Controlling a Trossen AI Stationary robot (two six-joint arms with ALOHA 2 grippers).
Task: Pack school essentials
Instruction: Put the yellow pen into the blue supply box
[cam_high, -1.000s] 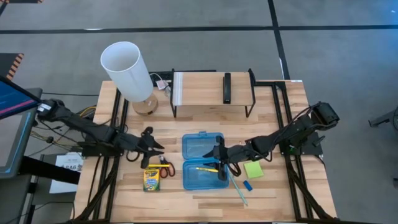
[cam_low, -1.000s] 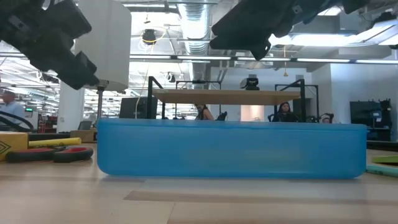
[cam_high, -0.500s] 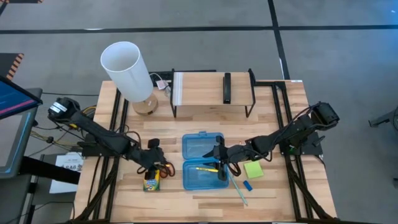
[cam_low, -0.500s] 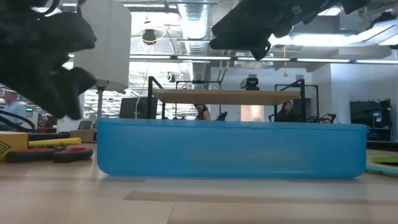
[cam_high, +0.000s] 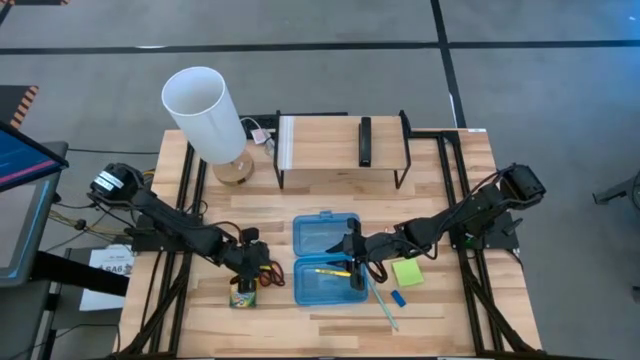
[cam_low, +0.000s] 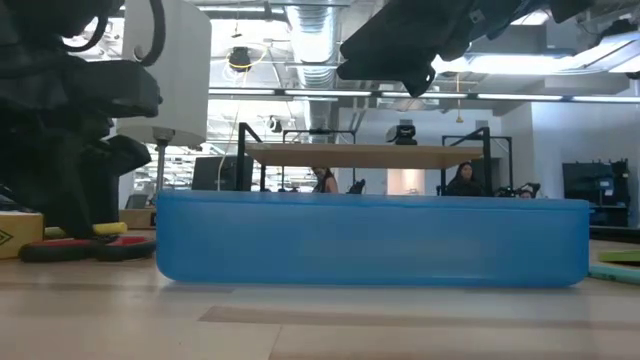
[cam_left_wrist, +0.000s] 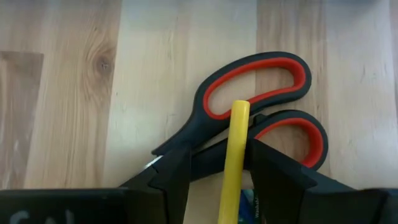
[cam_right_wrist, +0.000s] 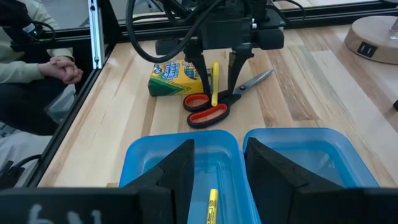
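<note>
My left gripper (cam_high: 251, 272) (cam_left_wrist: 219, 163) is open and low over the table. Its fingers stand on either side of a yellow marker (cam_left_wrist: 234, 155) that lies across the red-handled scissors (cam_left_wrist: 261, 106) (cam_right_wrist: 214, 107). The crayon box (cam_high: 243, 294) (cam_right_wrist: 174, 78) lies beside them on the table's near side. My right gripper (cam_high: 355, 262) (cam_right_wrist: 217, 158) hangs open above the open blue case (cam_high: 327, 259), where another yellow marker (cam_high: 333, 271) lies. On the table right of the case lie a teal pen (cam_high: 383, 301), a lime sticky-note pad (cam_high: 407, 272) and a blue eraser (cam_high: 399, 297).
A lamp with a white shade (cam_high: 205, 110) stands at the far left. A wooden shelf rack (cam_high: 342, 145) at the far middle carries a black bar device (cam_high: 365, 142). A person's folded hands (cam_right_wrist: 59, 68) show beyond the table's near edge. Bare wood lies along the near edge.
My left gripper has moved toward the table's near edge and slightly right, and has come down over the scissors and yellow marker beside the crayon box. My right arm and the objects have stayed where they were.
</note>
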